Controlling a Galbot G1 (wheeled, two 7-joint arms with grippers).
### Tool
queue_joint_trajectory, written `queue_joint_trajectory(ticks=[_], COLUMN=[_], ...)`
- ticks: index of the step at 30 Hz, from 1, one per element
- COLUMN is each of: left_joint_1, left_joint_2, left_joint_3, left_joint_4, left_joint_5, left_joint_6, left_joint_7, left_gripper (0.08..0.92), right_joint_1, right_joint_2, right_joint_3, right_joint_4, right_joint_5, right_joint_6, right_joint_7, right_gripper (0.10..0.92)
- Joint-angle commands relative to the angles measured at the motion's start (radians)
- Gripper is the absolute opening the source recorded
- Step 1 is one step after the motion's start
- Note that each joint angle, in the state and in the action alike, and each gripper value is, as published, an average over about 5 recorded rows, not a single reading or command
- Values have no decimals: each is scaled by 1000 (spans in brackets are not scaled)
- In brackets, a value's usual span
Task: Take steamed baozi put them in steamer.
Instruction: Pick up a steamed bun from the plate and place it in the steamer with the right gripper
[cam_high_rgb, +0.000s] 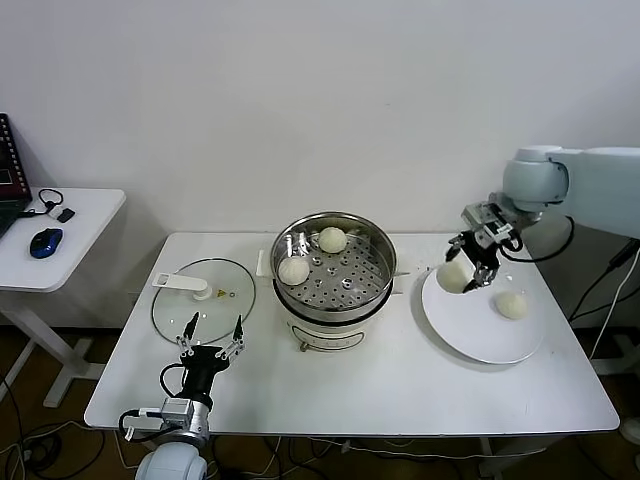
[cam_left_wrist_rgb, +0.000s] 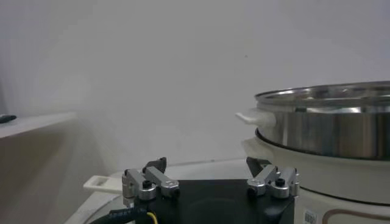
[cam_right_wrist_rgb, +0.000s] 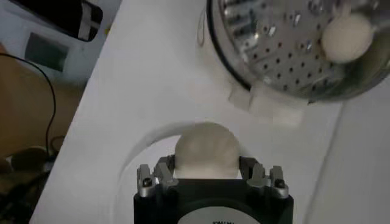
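Note:
The steel steamer (cam_high_rgb: 375, 245) stands mid-table on its white base and holds two baozi on the perforated tray, one at the back (cam_high_rgb: 332, 239) and one at the left (cam_high_rgb: 293, 270). My right gripper (cam_high_rgb: 468, 270) is shut on a third baozi (cam_high_rgb: 453, 277) and holds it above the left rim of the white plate (cam_high_rgb: 470, 335). In the right wrist view that baozi (cam_right_wrist_rgb: 206, 150) sits between the fingers, with the steamer (cam_right_wrist_rgb: 286, 85) beyond. A fourth baozi (cam_high_rgb: 511, 305) lies on the plate. My left gripper (cam_high_rgb: 211, 337) is open and empty near the table's front left.
A glass lid (cam_high_rgb: 225, 310) with a white handle lies flat left of the steamer, just beyond my left gripper. A side table (cam_high_rgb: 80, 225) with a blue mouse (cam_high_rgb: 45, 242) stands at far left. The steamer's side (cam_left_wrist_rgb: 332, 131) fills the right part of the left wrist view.

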Motion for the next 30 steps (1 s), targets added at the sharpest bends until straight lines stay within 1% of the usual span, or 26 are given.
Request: queue_joint_trajectory(ticks=[1,6,14,21,30], left_joint_1=[-1,-1,3,5,4], left_joint_2=[0,-8,-16,-18,-26], left_joint_3=[-1,1,-6,-10,-11], left_joint_4=[-5,-4,-5,6,11], left_joint_5=[-1,0,1,2,4], left_joint_6=[1,0,0,-2,-3], left_joint_7=[0,-1,-1,-2,-3], left_gripper=[823,823,823,823,823], right_joint_1=[140,61,-70,-163,-272], right_joint_2=[199,279,312,330,402], right_joint_3=[59,126,181,189,224], right_joint_4=[59,8,25,15,-99], right_joint_5=[-25,-182,-381,-426,-484], right_joint_6=[155,237,309,314,364], right_joint_7=[55,124,182,191,195], right_gripper=[681,686,684,686,695])
